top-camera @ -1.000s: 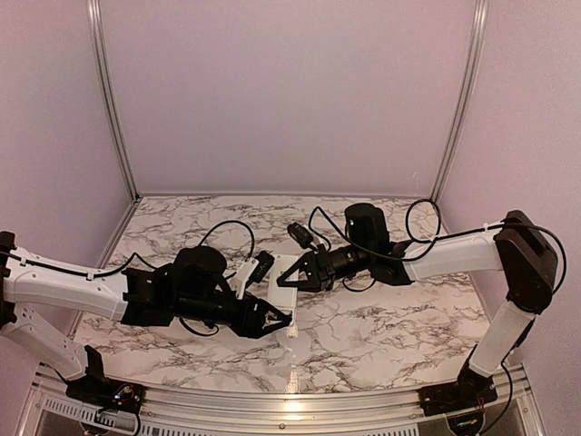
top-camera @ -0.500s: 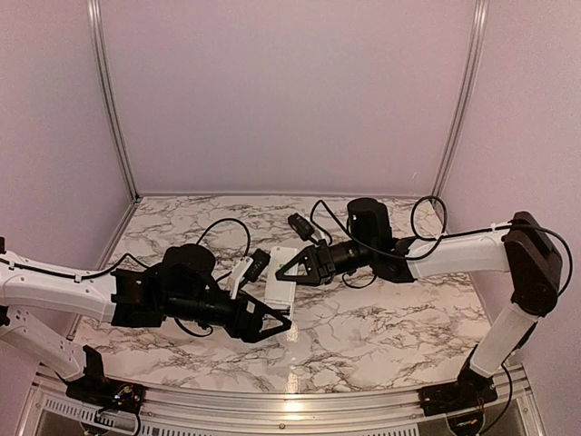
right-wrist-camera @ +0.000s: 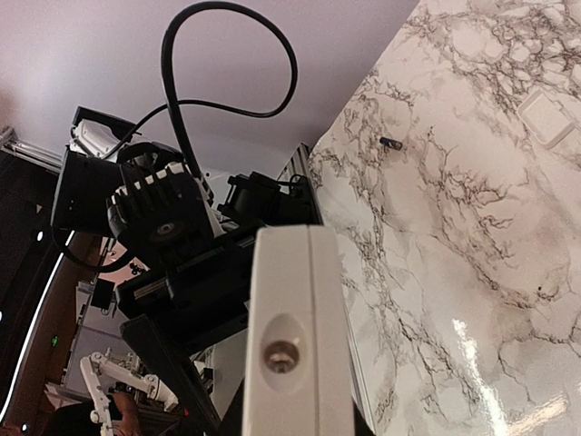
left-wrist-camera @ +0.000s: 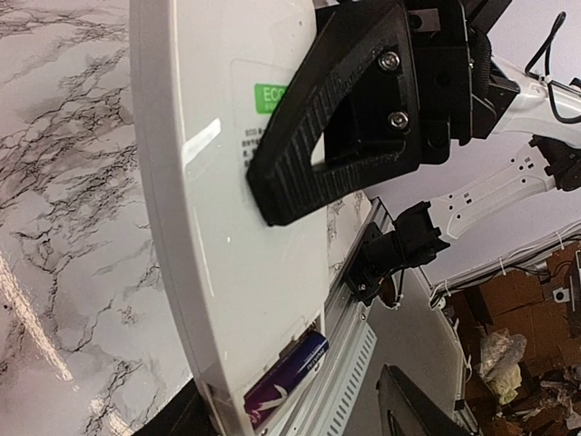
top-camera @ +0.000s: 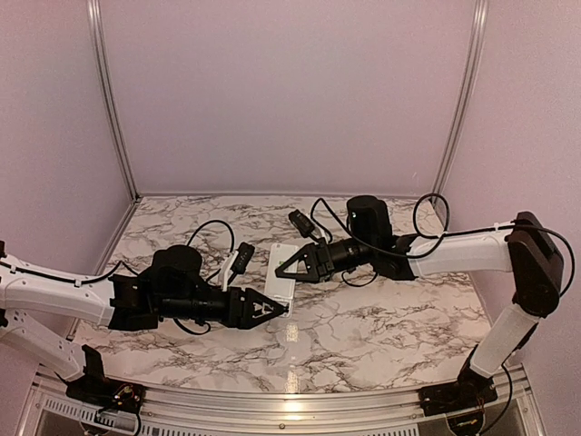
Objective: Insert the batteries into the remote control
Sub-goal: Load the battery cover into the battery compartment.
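Note:
The white remote control [top-camera: 283,275] is held off the table, and my right gripper [top-camera: 283,269] is shut on it. In the right wrist view its end face with a small round emitter [right-wrist-camera: 283,356] sits between the jaws of the right gripper [right-wrist-camera: 295,420]. In the left wrist view the back of the remote [left-wrist-camera: 227,209], with a green label, takes up part of the frame. A right finger [left-wrist-camera: 336,118] presses on it. One dark purple battery [left-wrist-camera: 286,377] lies in the open slot at the near end. My left gripper [left-wrist-camera: 295,413] is open around that end. Another battery [right-wrist-camera: 391,143] lies on the marble.
A small flat white square piece [right-wrist-camera: 546,114] lies on the marble table [top-camera: 381,318] beyond the loose battery. The metal rail of the table's near edge [left-wrist-camera: 349,309] shows past the remote in the left wrist view. Cables loop over both wrists.
My left gripper has moved forward and up until its fingers are around the remote's near end. My right gripper has barely moved, with the remote still in it.

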Motion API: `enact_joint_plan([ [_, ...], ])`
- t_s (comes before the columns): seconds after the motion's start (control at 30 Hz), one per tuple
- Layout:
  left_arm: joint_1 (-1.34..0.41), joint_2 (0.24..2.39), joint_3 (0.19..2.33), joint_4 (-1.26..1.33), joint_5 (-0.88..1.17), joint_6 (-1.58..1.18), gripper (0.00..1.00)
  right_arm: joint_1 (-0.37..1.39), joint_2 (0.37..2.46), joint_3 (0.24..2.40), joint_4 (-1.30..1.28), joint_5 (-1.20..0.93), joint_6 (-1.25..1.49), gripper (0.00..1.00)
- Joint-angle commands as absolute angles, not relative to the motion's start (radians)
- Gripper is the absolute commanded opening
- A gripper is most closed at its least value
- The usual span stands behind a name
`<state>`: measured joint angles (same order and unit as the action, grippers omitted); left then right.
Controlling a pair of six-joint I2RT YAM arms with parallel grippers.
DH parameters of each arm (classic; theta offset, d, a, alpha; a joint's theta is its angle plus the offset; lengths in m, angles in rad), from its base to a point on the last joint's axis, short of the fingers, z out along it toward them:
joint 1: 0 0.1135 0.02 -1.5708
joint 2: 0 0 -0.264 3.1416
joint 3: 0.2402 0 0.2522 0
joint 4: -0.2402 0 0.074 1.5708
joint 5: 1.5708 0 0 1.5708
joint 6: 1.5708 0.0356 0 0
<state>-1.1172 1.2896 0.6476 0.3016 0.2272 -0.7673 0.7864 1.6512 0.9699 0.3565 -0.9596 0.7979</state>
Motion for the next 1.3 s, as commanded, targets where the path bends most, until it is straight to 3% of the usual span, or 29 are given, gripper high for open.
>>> enact_joint_plan([
  [0.0,-1.115,1.302,0.682,0.365,0.236,-0.774,0.60,0.800,1.643,1.017,0.305,-0.915,0.760,0.00],
  [0.37,-1.114,1.362,0.744,0.288,0.201,-0.755,0.54,0.807,1.650,1.034,0.263,-0.894,0.746,0.00],
  [0.83,-1.112,1.421,0.791,0.256,0.207,-0.744,0.55,0.808,1.659,1.048,0.231,-0.879,0.729,0.00],
  [1.27,-1.096,1.402,0.723,0.286,0.224,-0.761,0.37,0.802,1.640,1.039,0.278,-0.917,0.747,0.00],
])
